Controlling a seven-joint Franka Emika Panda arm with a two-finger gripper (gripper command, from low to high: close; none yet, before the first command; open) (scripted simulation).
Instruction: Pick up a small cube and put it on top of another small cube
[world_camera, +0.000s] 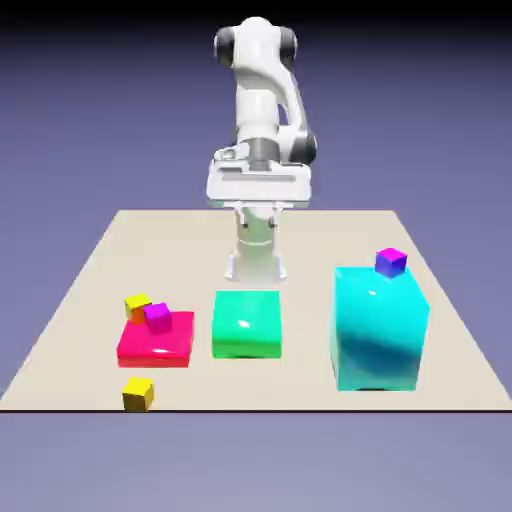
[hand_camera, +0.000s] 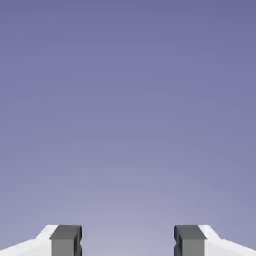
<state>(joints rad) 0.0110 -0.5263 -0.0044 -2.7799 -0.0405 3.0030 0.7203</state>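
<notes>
The small cube, all yellow with mustard sides, lies on the table near the front edge at the exterior view's left. Another small cube, yellow on top and orange on the side, sits at the far left corner of a flat red block, touching a tiny magenta cube. My gripper hangs high over the table's far side, well away from both cubes. In the hand view my gripper is open, its grey fingertips wide apart with only the backdrop between them.
A green block stands in the middle of the table. At the exterior view's right is a tall cyan block with a tiny purple cube on its top. The robot's base stands behind the green block.
</notes>
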